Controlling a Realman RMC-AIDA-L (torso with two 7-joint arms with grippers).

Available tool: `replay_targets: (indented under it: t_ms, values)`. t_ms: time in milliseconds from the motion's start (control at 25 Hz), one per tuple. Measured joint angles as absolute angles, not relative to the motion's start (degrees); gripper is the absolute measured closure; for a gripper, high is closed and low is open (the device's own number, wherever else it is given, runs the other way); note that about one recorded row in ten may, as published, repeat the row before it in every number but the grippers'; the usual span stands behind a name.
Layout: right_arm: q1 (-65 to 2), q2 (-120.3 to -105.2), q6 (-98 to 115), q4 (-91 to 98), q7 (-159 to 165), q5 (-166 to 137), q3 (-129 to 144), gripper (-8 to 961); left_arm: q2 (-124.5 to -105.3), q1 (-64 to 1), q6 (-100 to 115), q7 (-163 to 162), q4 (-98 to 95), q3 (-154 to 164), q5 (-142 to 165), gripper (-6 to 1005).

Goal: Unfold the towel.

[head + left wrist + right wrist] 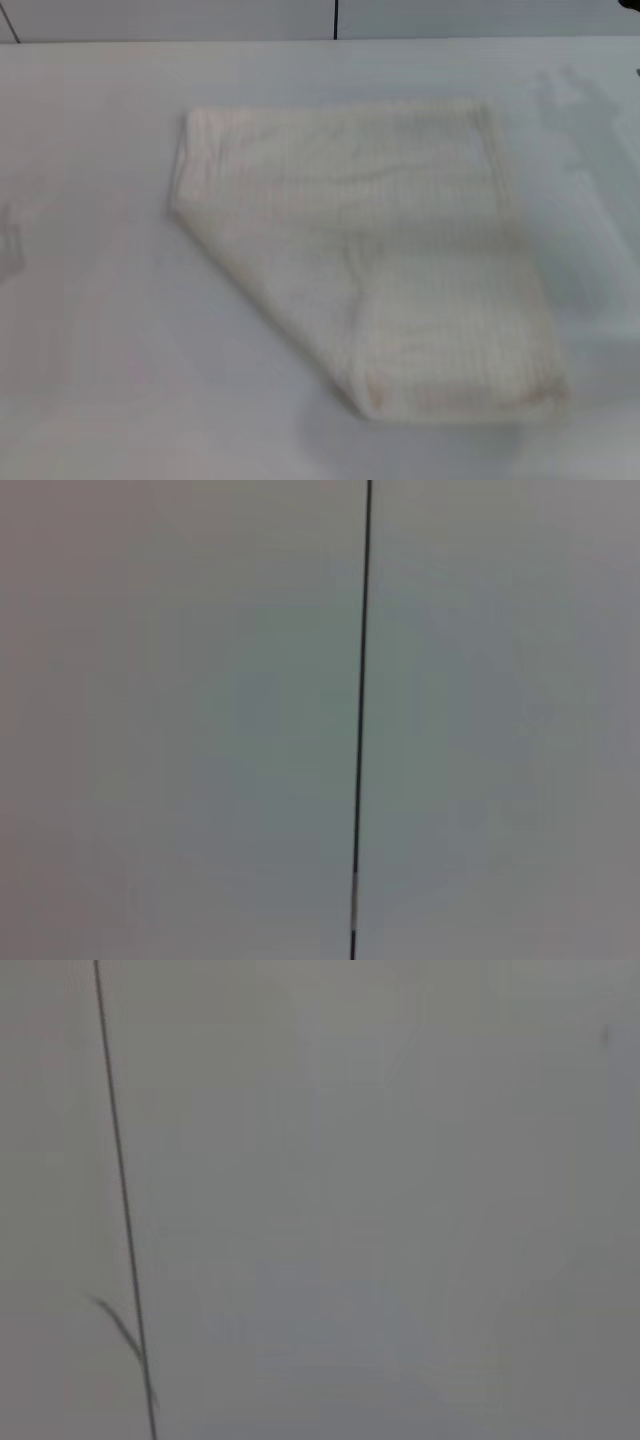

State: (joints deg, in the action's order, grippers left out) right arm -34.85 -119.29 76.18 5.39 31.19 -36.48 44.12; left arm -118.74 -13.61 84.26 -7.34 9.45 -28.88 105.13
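a cream-white ribbed cloth towel (365, 255) lies folded, mid-frame, on the smooth white table (90, 380). neither of my grippers is visible, so their state is unknown.

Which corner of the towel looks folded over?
The near corner of the towel, closest to the robot at the bottom of the head view: a flap lies doubled there. The two far corners lie flat on the table.

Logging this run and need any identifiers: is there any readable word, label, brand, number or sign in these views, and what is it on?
None: no text shows in any view.
The towel shows only its ribbed weave and hems, with no tag or print visible.
The table is bare white.
Both wrist views show only plain panels with a dark seam.
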Motion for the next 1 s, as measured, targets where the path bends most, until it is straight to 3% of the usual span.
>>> replay_targets:
  t_ms: [480,1000]
  values:
    - [-33.9,-118.88,77.2,5.7,31.6,-38.9,46.8,592,-118.82,-12.0,85.6,-7.3,12.6,-29.5,105.1,623]
    - [-34.7,-119.36,79.0,5.6,31.6,-38.2,48.5,590,-118.69,-14.5,80.9,-9.7,12.6,-33.1,105.8,633]
